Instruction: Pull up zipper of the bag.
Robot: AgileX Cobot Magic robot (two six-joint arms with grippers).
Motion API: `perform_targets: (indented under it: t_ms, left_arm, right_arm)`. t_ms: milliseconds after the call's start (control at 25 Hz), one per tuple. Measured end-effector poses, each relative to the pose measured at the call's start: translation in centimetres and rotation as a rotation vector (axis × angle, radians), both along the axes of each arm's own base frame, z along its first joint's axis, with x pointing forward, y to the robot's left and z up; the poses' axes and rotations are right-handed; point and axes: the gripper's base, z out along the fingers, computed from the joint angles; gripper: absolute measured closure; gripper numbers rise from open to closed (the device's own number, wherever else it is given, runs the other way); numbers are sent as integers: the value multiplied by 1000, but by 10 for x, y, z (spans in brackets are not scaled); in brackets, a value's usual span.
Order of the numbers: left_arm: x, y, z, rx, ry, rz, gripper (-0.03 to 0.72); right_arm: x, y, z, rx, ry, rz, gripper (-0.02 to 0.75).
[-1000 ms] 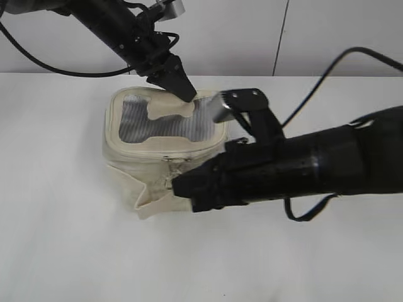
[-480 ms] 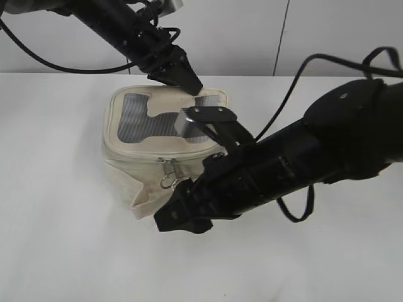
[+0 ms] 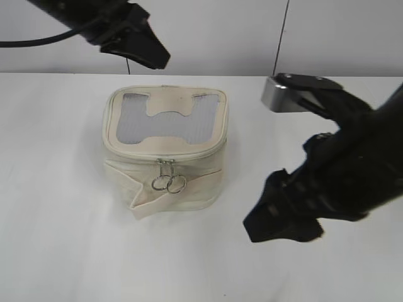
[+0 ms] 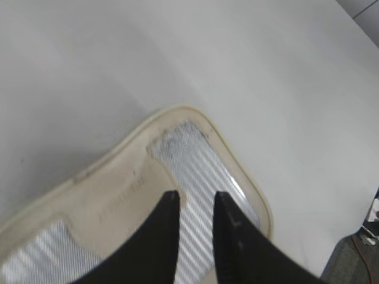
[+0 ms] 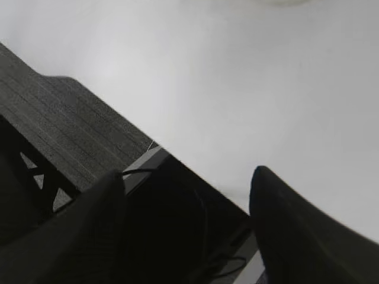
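A cream fabric bag (image 3: 189, 182) with a grey mesh top stands on the white table. Its zipper runs round the lid, and two pulls with metal rings (image 3: 168, 183) hang together at the middle of the front. My left gripper (image 3: 156, 58) hovers above and behind the bag, touching nothing. In the left wrist view its jaws (image 4: 194, 198) are a little apart and empty over the bag's top (image 4: 118, 195). My right gripper (image 3: 277, 225) is to the right of the bag, clear of it. In the right wrist view its jaws (image 5: 186, 189) are wide open and empty.
The white table (image 3: 63, 251) spreads around the bag, with a white wall (image 3: 220, 31) behind it. The right wrist view shows the table's edge (image 5: 142, 157), with dark floor (image 5: 65, 130) and a frame below it.
My left gripper let go of the bag's top strap and rose up and to the left. My right arm drew back from the bag's front to the right, uncovering the zipper rings.
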Motion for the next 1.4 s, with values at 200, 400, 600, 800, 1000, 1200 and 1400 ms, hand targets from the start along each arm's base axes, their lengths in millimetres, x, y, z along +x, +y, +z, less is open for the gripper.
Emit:
perform_targets:
  t_ms: [200,400,600,800,1000,1200,1400]
  left_arm:
    - [-94,45,33,27,-98,94,533]
    - [-224,100,76,-46,-349,152,509]
    - [-343,148,84,-83,-592,129,307]
    - [-401,187,63,-15,-645,324,202]
    - [-405,204,35,68,-642,516,209]
    - [-382,199,-2,107,-501,582,276]
    - [-372,196,-4,52,-547,622,292]
  right_arm:
    - [-42,-38,32,-12,-49,-11,220]
    - [-104,-97,42,-35,-153,-69,180]
    - [-155,-147,44,-59,-286,-74,111]
    - [-184,-184,49,-2,-543,-135,105]
    - [-195,-198,46,62,-695,-180,129]
    - [-191,-195,44,99,-744,-189,148]
    - [-190,-195,44,104,-751,-189,150]
